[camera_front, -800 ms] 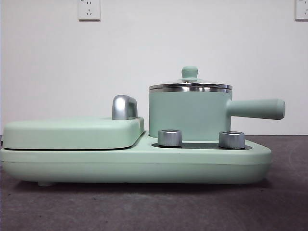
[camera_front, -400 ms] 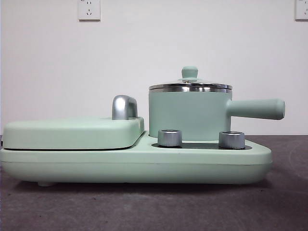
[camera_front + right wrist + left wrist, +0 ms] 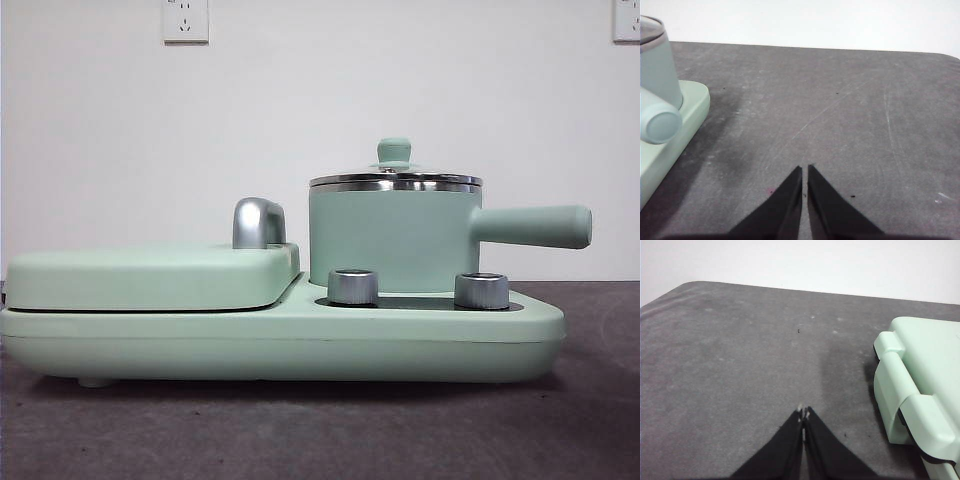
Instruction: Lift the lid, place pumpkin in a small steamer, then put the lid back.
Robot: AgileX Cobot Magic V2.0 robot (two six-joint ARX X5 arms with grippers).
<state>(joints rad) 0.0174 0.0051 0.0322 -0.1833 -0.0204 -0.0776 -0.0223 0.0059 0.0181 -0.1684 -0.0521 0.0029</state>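
The small steamer, a mint-green pot with a long side handle, stands on the right half of a mint-green cooker base. The lid with its green knob rests on the pot. The pumpkin is out of view. My left gripper hangs shut over bare grey table, off the cooker's griddle end. My right gripper is shut over the table beyond the small steamer, whose handle end points toward it. Neither gripper shows in the front view.
A flat rectangular green cover with a chrome handle fills the cooker's left half; its corner shows in the left wrist view. Two steel dials sit in front of the pot. Grey table spreads to both sides.
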